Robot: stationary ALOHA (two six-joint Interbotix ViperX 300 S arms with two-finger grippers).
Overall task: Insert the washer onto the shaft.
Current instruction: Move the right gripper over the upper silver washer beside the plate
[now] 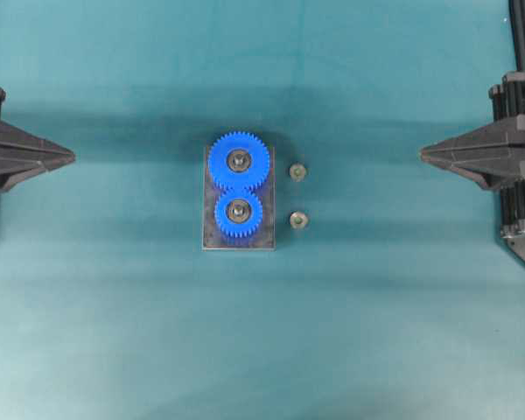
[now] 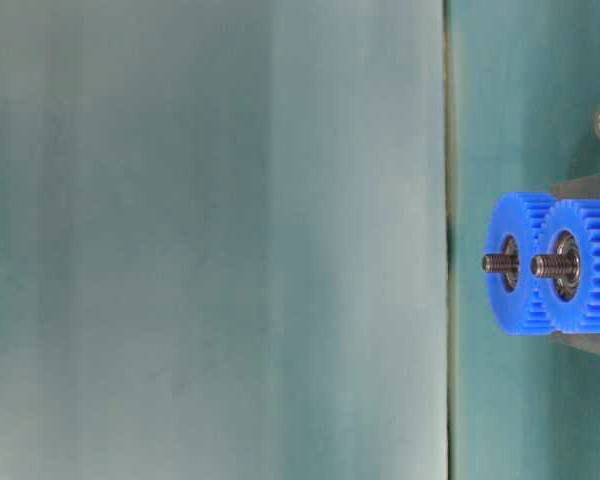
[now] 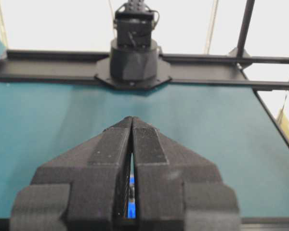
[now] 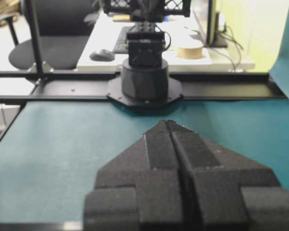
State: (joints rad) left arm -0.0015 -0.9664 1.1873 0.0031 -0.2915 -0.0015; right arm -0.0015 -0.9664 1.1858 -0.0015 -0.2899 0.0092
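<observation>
washers (image 1: 297,172) (image 1: 298,220): two small grey rings beside gears (image 1: 239,186) | both grippers' fingers (image 3: 132,126) (image 4: 169,126): closed, empty

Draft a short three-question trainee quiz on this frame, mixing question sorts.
1. True or false: a small metal washer already sits on a threaded steel shaft.
2. How many blue plastic gears stand on the grey metal base plate?
3. The left pincer and right pincer are: A open, B shut on washers, C shut, empty.

Key: 1 false; 2 two; 3 C.
</observation>
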